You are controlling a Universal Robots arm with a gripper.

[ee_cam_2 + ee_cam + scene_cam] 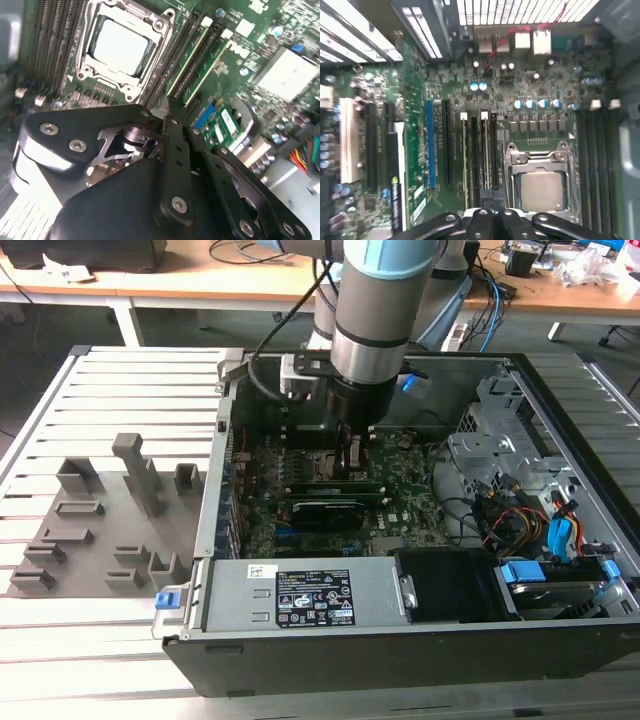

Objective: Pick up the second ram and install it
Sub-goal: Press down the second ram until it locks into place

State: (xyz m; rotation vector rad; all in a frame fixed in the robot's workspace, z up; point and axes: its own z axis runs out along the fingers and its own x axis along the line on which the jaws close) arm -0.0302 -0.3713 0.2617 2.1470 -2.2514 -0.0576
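Second ram [485,155] upright in motherboard [530,80] slot beside CPU socket [538,175], long axis parallel to neighbouring ram; directly beneath gripper [492,200]. Gripper fingertips close together over its top edge; pinching or merely pressing: cannot tell.

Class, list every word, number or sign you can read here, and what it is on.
Black label on the power supply: too small to read.
White sticker beside it: too small.
Print on the expansion card: blurred.
No text is readable.
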